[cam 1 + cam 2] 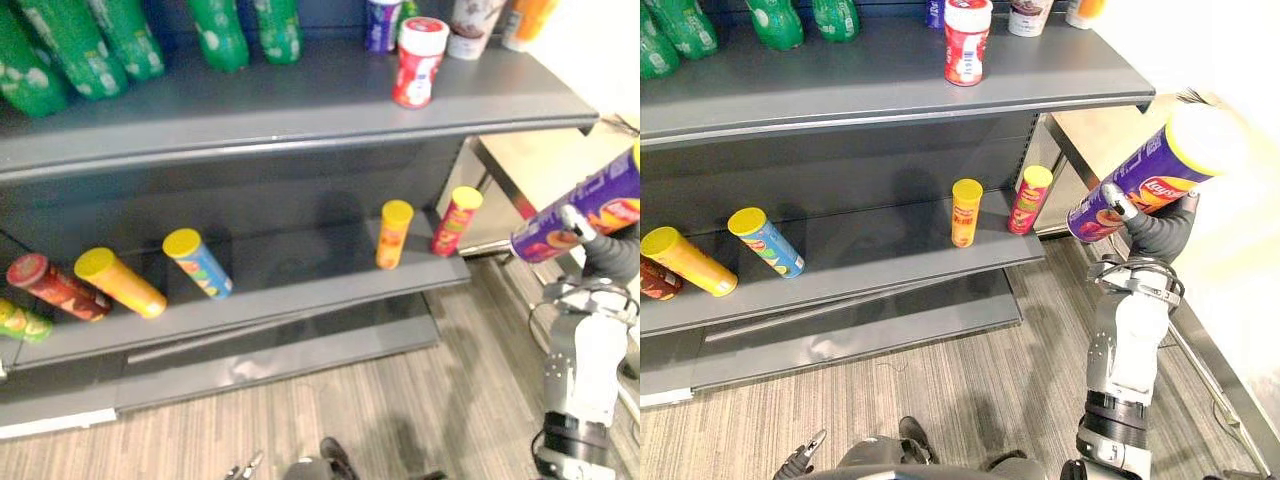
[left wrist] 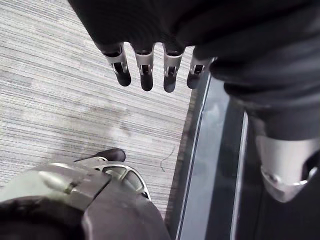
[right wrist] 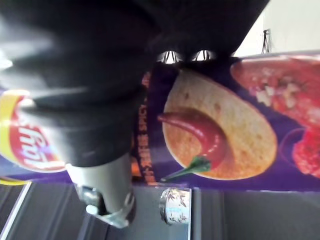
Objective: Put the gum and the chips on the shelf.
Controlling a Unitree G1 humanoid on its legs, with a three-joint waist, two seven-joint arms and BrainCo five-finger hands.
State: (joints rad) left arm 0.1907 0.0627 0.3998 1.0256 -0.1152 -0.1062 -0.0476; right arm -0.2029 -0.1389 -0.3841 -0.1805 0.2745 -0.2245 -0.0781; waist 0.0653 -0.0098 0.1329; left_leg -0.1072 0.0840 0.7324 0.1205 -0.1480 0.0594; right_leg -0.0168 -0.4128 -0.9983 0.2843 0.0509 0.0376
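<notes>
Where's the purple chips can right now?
In both eye views, the purple chips can is held tilted in the right hand, past the lower shelf's right end, beyond the red can.

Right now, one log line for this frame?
right hand: shut on purple chips can, tilted, right of shelf | left hand: open, over floor | red bottle: upright on top tier | status: can not yet shelved

Matt metal shelf (image 1: 300, 110), glossy printed chips can (image 1: 1140, 182) with smooth plastic lid (image 1: 1206, 140), and matt, finely streaked floor (image 1: 970, 390).
</notes>
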